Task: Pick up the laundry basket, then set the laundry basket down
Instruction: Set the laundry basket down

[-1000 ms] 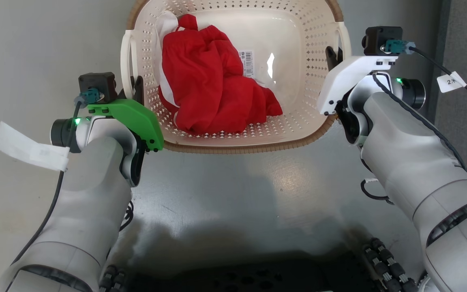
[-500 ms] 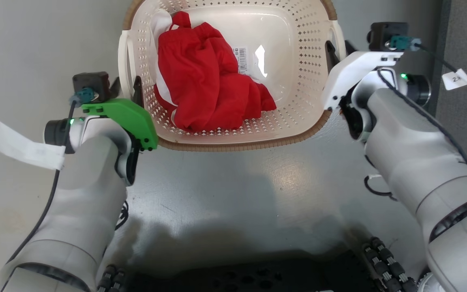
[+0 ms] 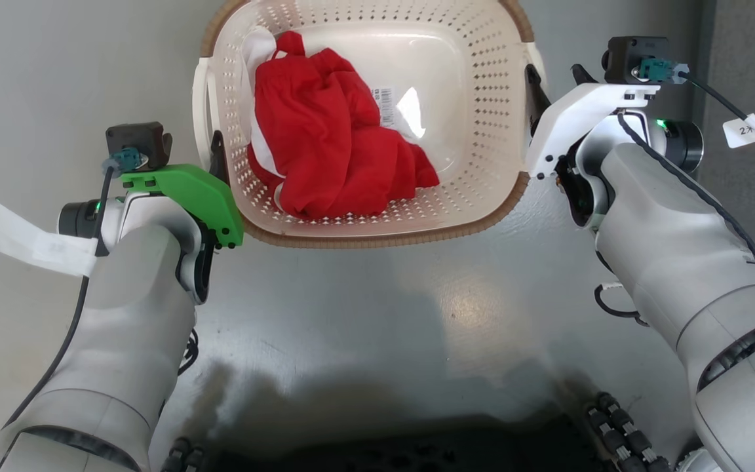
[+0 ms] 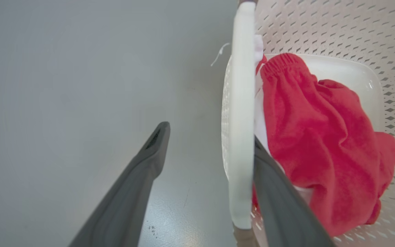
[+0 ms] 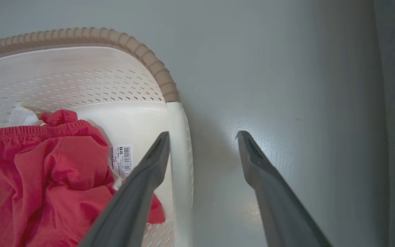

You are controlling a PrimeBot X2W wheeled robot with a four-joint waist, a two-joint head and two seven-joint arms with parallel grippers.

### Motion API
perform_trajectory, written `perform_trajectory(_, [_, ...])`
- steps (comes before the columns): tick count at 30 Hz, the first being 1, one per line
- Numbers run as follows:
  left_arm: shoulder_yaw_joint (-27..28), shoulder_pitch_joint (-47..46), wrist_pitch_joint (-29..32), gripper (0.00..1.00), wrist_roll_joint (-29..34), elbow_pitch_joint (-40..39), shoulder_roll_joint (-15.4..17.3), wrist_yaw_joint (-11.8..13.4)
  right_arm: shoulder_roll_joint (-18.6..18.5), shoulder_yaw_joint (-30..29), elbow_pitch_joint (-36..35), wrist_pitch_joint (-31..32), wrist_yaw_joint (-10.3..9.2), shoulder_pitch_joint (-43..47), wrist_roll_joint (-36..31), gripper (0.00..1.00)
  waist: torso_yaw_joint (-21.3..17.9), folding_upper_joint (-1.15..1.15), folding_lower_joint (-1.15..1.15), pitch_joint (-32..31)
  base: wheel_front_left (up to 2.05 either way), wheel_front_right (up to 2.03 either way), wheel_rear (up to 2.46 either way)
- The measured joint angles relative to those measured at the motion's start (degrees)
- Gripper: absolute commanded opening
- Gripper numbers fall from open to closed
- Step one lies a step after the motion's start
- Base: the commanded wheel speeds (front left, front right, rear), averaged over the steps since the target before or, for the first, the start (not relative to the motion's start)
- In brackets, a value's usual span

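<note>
- Left gripper (image 4: 209,133) — at the basket's 9 o'clock. Its fingers are spread apart astride the left handle (image 4: 240,103), one inside the wall and one outside over the grey floor (image 3: 384,314), clamping nothing.
- Laundry basket (image 3: 495,131) — at 12 o'clock in the head view, upright and apparently resting on the floor. A red garment (image 3: 325,144) is heaped toward its 9 o'clock side.
- Right gripper (image 5: 202,133) — at the basket's 3 o'clock. Its fingers are likewise parted astride the right handle (image 5: 180,144), the inner one touching it.
- Step in hand, judged: unsettled. Parted fingers at both handles fit a grasp before lifting or a release after setting down. Either way, both arms should act evenly.
</note>
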Motion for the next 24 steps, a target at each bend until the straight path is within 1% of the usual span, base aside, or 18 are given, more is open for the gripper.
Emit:
perform_trajectory(5, [0.0,0.0,0.0,1.00,0.0,0.3,0.1,0.0,-0.1,0.2,0.0,-0.3,0.42,0.1,0.2,1.00,-0.2,0.00,0.00,-1.8,0.00,0.00,0.00])
perform_trajectory(16, [0.1,0.6,0.0,1.00,0.0,0.4,0.3,0.0,-0.3,0.8,0.4,-0.7,0.51,3.0,1.1,1.00,-0.9,0.00,0.00,-6.7,0.00,0.00,0.00])
perform_trajectory(19, [0.2,1.9,0.0,1.00,0.0,0.1,0.3,-0.1,-0.3,1.1,0.6,-1.0,0.53,4.0,1.1,1.00,-1.0,0.00,0.00,-8.2,0.00,0.00,0.00])
perform_trajectory(21, [0.3,2.6,0.0,1.00,0.1,-0.4,0.3,-0.1,-0.3,1.4,0.7,-1.2,0.96,4.7,1.1,1.00,-1.0,0.00,0.00,-9.2,0.00,0.00,0.00])
perform_trajectory(24, [0.7,3.0,-0.2,1.00,0.6,-2.3,0.3,-0.1,-0.3,1.5,0.6,-1.7,1.01,5.1,1.0,1.00,-1.0,0.00,0.00,-10.9,0.00,0.00,0.00])
